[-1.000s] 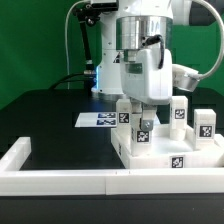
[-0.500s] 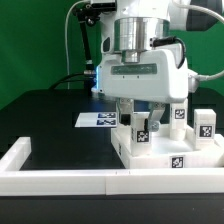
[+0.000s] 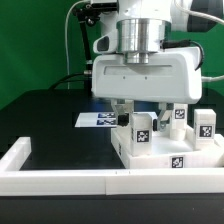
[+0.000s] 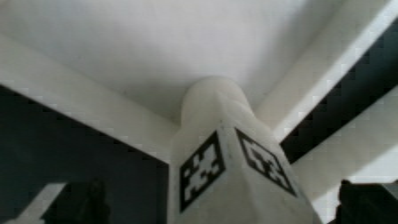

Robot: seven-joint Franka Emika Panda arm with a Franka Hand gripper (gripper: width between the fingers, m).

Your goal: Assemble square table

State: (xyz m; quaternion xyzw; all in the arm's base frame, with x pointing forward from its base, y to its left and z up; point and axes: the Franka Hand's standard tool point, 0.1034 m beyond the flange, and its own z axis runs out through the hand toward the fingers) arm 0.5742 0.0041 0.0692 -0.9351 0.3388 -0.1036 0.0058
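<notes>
The white square slab lies flat on the exterior view's right, with a tag on its front edge. A white block leg stands upright on it, tags facing the camera. My gripper hangs straight over this leg with its fingers on either side and dark gaps between them and the leg, so it is open. In the wrist view the leg rises between the dark fingertips, with the slab behind it. Two more legs stand further right.
The marker board lies flat on the black table behind the slab. A long white rim wall runs along the front and turns back at the exterior view's left. The arm's base and cables stand at the back.
The wrist has turned about its vertical axis, so the hand's broad face now faces the camera. It stays over the same leg. The leg and slab have not shifted.
</notes>
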